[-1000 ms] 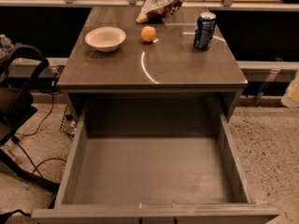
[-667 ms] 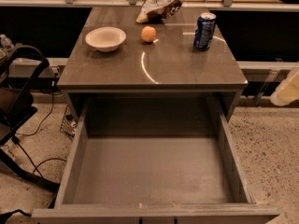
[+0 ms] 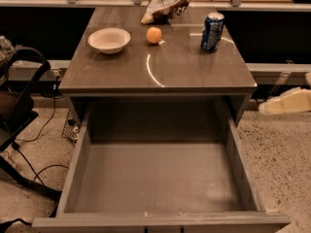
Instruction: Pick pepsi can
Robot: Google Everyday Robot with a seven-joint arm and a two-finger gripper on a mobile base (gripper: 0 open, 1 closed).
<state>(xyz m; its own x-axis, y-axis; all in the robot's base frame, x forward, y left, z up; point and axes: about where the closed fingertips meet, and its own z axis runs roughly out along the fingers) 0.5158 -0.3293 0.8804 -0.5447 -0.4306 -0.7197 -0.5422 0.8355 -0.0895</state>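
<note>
Inspection: dark-blue metal pepsi can stands upright, long axis vertical, silver rim up, near the far right corner of the grey table. Your cream-coloured gripper sits off the table's right side, well apart from the can. You cannot tell its state.

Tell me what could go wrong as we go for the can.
1. The gripper is low at the right, a little above tabletop height; moving toward the can, it could clip the top's edge.
2. The can stands upright near the right rear corner; a sideways nudge may tip it or push it off.
3. The open drawer juts out in front, hampering a frontal approach.
</note>
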